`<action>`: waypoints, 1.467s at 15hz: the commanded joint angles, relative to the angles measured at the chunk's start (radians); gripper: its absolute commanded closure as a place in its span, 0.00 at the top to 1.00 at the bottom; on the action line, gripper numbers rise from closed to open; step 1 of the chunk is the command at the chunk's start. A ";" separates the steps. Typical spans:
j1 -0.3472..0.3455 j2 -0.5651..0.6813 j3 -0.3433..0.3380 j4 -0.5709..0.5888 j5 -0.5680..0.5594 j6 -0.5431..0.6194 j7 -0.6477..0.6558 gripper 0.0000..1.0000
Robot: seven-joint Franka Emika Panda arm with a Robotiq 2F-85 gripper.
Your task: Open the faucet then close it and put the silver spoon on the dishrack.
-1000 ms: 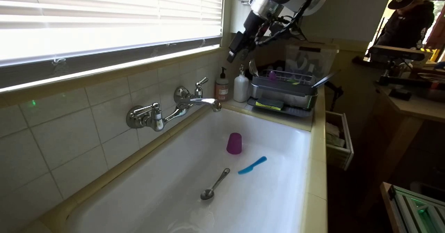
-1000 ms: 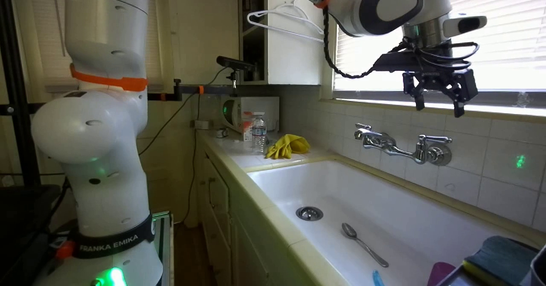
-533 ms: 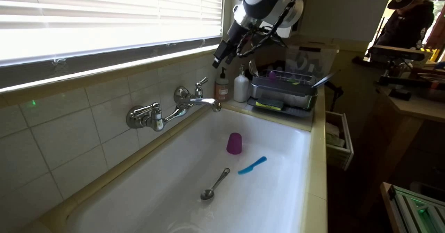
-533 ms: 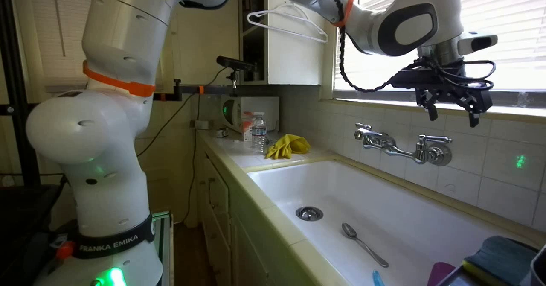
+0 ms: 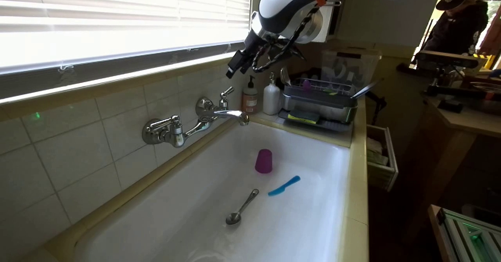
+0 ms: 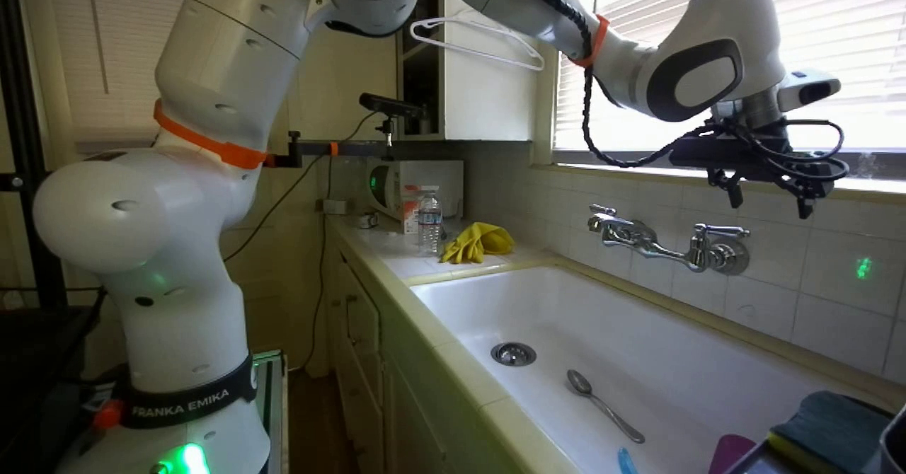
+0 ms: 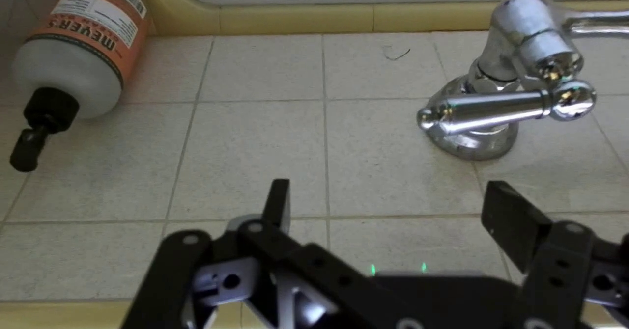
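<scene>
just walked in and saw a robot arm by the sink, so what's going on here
The robot arm has its gripper open and empty, raised above the level of the faucet and not touching it. No water shows coming out. The silver spoon lies in the sink, near a purple cup and a blue utensil, so it is not yet on the dishrack. Working the faucet probably comes next, though that is a guess.
</scene>
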 commanded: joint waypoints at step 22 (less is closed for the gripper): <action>0.023 0.126 -0.032 0.235 -0.248 -0.413 0.087 1.00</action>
